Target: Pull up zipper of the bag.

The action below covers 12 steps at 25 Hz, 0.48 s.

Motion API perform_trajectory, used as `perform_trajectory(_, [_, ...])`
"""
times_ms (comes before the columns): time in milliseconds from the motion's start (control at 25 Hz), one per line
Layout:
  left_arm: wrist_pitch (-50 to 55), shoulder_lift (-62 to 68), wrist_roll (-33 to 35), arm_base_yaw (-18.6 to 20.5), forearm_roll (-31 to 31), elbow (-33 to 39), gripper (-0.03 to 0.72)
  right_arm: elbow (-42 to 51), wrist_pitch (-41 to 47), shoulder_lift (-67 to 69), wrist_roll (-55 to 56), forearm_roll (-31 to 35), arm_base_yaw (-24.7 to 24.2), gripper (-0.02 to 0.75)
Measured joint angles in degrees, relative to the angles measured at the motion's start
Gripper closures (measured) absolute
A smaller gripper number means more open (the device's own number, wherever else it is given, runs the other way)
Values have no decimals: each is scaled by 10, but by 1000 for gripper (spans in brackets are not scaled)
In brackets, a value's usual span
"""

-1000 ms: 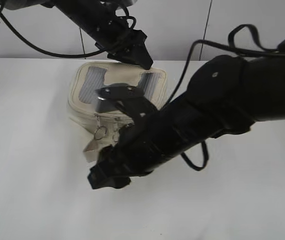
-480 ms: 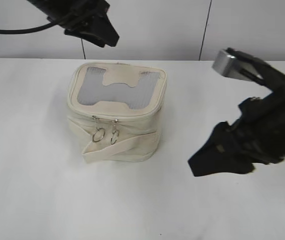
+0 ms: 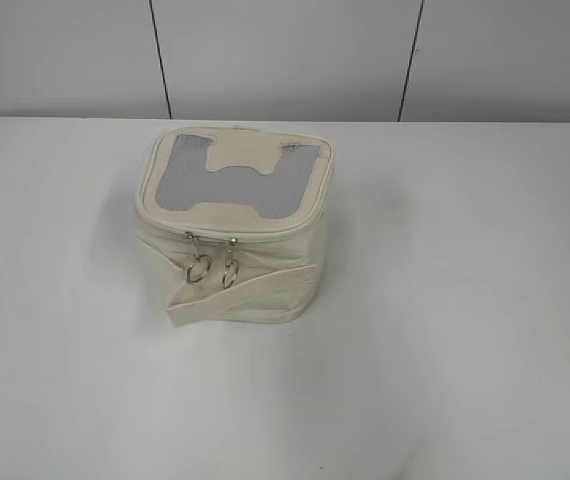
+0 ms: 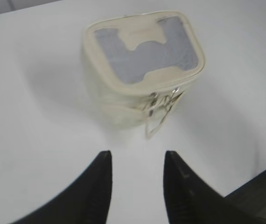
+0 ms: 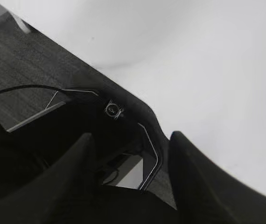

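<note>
A: 2 arms have cleared out of the exterior view in the last second; 2 seconds ago both crowded the bag (image 3: 233,232), now neither shows there.

B: So where is everything?

A: The bag sits upright on the white surface (image 3: 465,350), alone. Both ring pulls (image 3: 213,268) hang side by side at 6 o'clock on the rim, so the zipper (image 3: 227,238) looks closed.

B: And the fingers?

A: The left fingers (image 4: 136,186) hover above the surface, spread apart and empty, with the bag toward 12 o'clock. The right fingers (image 5: 132,172) are also parted, holding nothing, pulled back past the surface edge at 6 o'clock.

B: Meaning?

A: I judge the pull finished and the arms retiring.
</note>
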Motion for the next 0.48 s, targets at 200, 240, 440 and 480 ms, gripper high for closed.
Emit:
perform_trajectory(200, [96,-226,-51,0,96,69,402,4,35,-130,12,-32,0,333])
perform_trajectory(240, [100,-264,-53,0,105,86,402,7,36,-152,13,-37,0,333])
perform_trajectory(440, [108,-380,-54,0,115,151,402,60,36,-235,13,-41,0,332])
perform_trajectory(480, [105,-393,-54,0,114,155,402,66,30,-253,13,-45,0,332])
